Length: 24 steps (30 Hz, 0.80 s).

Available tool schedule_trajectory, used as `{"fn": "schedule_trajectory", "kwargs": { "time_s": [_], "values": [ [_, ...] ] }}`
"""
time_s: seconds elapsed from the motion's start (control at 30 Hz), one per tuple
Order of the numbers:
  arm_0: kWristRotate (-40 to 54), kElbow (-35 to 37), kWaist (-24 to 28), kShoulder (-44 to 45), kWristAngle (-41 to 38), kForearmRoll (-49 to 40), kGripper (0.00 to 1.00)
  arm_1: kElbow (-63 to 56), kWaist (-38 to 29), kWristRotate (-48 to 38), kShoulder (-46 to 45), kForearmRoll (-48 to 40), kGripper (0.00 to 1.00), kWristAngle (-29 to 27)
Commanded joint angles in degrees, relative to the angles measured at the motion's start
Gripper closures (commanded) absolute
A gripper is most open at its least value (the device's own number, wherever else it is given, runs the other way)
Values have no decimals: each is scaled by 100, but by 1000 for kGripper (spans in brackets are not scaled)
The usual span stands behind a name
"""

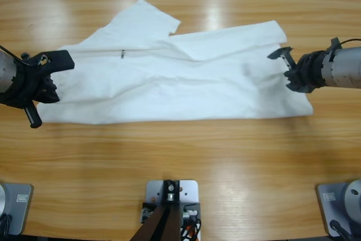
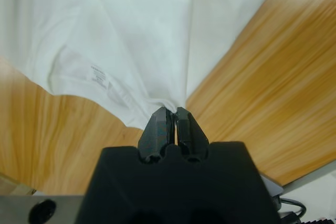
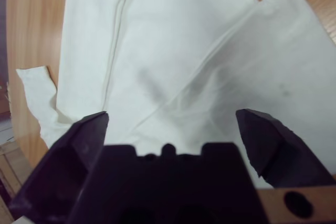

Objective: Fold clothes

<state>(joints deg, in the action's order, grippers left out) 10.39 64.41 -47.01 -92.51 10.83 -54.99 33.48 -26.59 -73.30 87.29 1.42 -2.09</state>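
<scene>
The clothes are one white T-shirt spread lengthwise across the table, partly folded over itself, one sleeve pointing to the far side. A tiny dark chest mark shows on it. My left gripper is at the shirt's left end, shut on a pinch of the cloth's edge; a small label shows beside it. My right gripper hovers open over the shirt's right end, jaws wide apart with cloth below them. A faint grey smudge lies there.
The wooden table has bare wood along the near side and beyond the shirt's far edge. The shirt's right end lies under the right gripper.
</scene>
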Motion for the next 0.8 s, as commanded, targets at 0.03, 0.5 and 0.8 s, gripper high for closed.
{"fn": "schedule_trajectory", "kwargs": {
  "time_s": [0.03,0.5,0.8],
  "values": [
    [-190,-421,-69,-609,160,85,491,-307,-66,85,-221,-37,0,113],
    [-796,648,1388,-335,-946,741,456,-227,-66,559,-666,118,0,174],
    [-359,1873,2399,-2145,-3395,622,540,-70,163,976,-719,679,0,397]
  ]
}}
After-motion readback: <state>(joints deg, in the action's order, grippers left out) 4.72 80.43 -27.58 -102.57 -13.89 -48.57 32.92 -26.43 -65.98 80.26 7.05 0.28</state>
